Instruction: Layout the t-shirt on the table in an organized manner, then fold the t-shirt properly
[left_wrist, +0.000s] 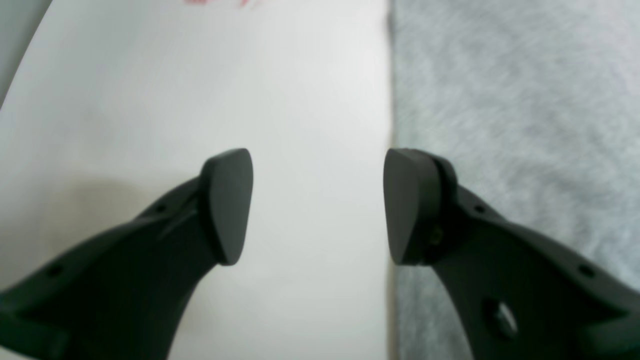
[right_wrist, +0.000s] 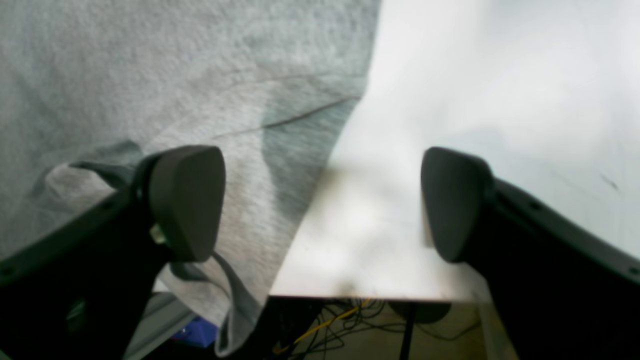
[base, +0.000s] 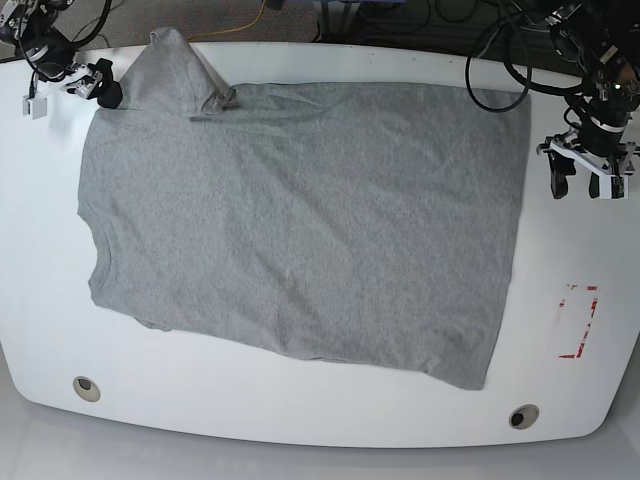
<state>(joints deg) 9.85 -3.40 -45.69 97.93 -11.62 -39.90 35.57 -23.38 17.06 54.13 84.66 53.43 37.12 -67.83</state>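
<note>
On the white surface (base: 300, 410) we see the grey t-shirt (base: 300, 220) spread flat, plain side up, taking up most of the middle. In the base view its neckline faces that view's left, its hem runs down that view's right, and 1 sleeve (base: 175, 70) pokes up at the far left corner, bunched and reaching the far edge. The lower edge of the shirt lies slanted, not square to the near rim.

Our left hand (base: 585, 168) hovers at the right of the base view, just beside the hem. From its wrist camera we see the left hand (left_wrist: 317, 205) with its 2 fingers spread apart and nothing between them: 1 finger over bare white, the other over the grey cloth, the hem line running right between. A faint red mark shows at the top of that view.

Our right hand (base: 100, 82) sits at the far left corner, close to the bunched sleeve. Its wrist camera shows the right hand (right_wrist: 322, 200) spread wide and holding nothing, 1 finger over the crumpled sleeve cloth, the other over bare surface, with the rim and some cables (right_wrist: 340, 320) below it.

A red outline (base: 578, 320) and 2 small holes (base: 86, 387) mark the surface near us.
</note>
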